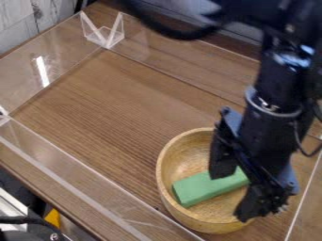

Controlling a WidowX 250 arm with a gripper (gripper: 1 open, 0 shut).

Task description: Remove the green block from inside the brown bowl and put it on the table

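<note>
Desk (113,104): brown wood-grain top, clear acrylic walls (51,56) along its edges; a small clear angled acrylic piece (104,30) stands at the far left corner; robot arm (287,85), black, comes down from the upper right, somewhat blurred; brown bowl (189,155): round, light tan wood, thick rim, sits on the desk at lower right, partly covered by the arm; tool (246,184): pointing down over the bowl's right half, fingers spread well apart, nothing between them; one finger (227,155) is above the block's right end, the other (266,196) near the bowl's right rim; contact with the block cannot be told; green block (201,188): flat bright-green bar, lies inside the bowl, on its floor, angled, right end hidden behind the tool.
</note>
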